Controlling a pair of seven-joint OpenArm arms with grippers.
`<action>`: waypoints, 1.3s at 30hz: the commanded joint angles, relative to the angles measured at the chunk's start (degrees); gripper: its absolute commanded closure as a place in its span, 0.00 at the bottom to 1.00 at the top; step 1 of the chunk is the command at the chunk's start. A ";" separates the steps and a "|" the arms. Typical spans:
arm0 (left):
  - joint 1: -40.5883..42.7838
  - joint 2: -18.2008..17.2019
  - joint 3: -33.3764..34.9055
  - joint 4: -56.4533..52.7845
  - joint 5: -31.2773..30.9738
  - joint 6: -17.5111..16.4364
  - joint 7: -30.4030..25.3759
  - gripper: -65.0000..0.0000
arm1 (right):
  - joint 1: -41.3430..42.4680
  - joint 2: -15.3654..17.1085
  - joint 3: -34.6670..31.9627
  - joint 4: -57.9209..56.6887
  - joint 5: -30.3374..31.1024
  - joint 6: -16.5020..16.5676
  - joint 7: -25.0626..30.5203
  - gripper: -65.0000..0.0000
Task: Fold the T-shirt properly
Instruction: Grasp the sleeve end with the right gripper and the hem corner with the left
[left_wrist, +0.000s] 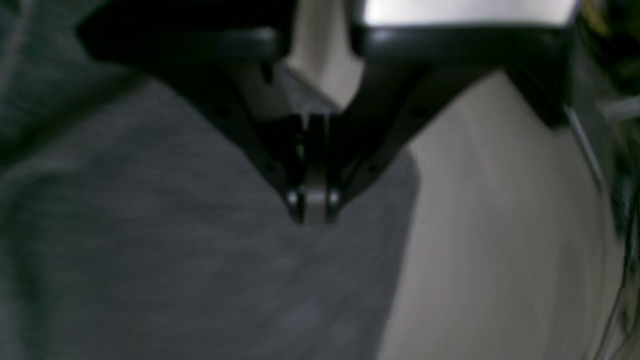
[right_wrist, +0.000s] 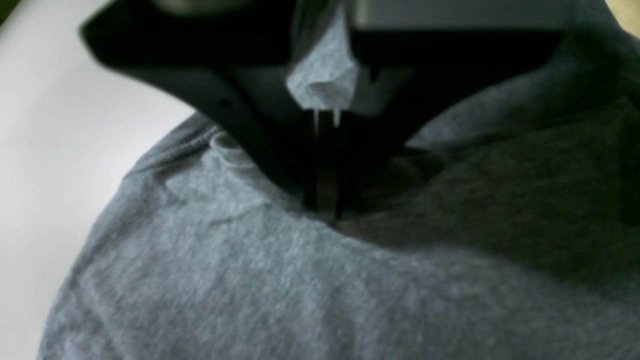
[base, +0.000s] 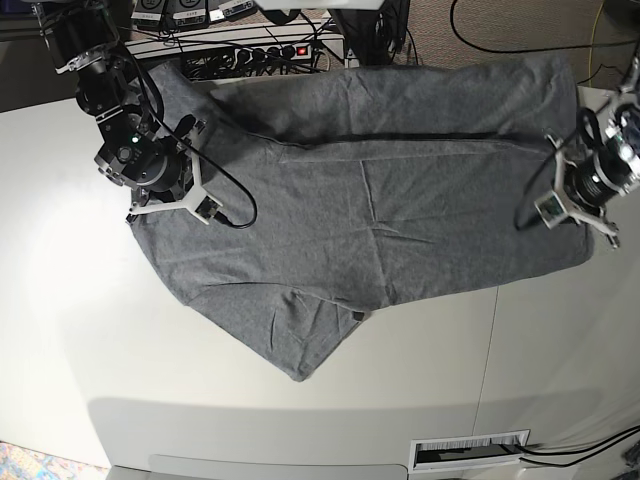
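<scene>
The heather-grey T-shirt (base: 400, 200) lies spread wide across the white table (base: 80, 300), with one sleeve (base: 300, 340) pointing toward the front edge. At the shirt's left end in the base view, my right gripper (base: 152, 195) is shut and empty above it. The right wrist view shows the gripper (right_wrist: 325, 207) closed with nothing between its fingers, above the cloth beside a stitched hem (right_wrist: 185, 147). My left gripper (base: 572, 208) is at the shirt's right end. In the left wrist view the gripper (left_wrist: 314, 205) is shut and empty above the T-shirt's (left_wrist: 175, 240) edge.
A power strip (base: 270, 50) and tangled cables sit behind the table's far edge, where the shirt's back edge reaches. A seam (base: 490, 330) runs through the tabletop on the right. A labelled slot (base: 470, 452) is at the front edge. Bare table shows left and front of the shirt.
</scene>
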 joint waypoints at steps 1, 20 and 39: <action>-2.25 -1.55 -0.68 -1.88 -2.23 0.87 -1.36 1.00 | 0.68 0.79 0.61 1.42 -0.50 -0.11 0.46 1.00; -25.11 6.36 -0.66 -40.00 -23.21 -14.38 -3.87 0.64 | 0.66 0.81 0.63 1.86 -0.57 -0.11 1.07 1.00; -27.52 9.81 -0.66 -48.17 -27.65 -12.55 -3.74 0.64 | 0.68 0.81 1.77 1.86 -0.55 -0.11 1.14 1.00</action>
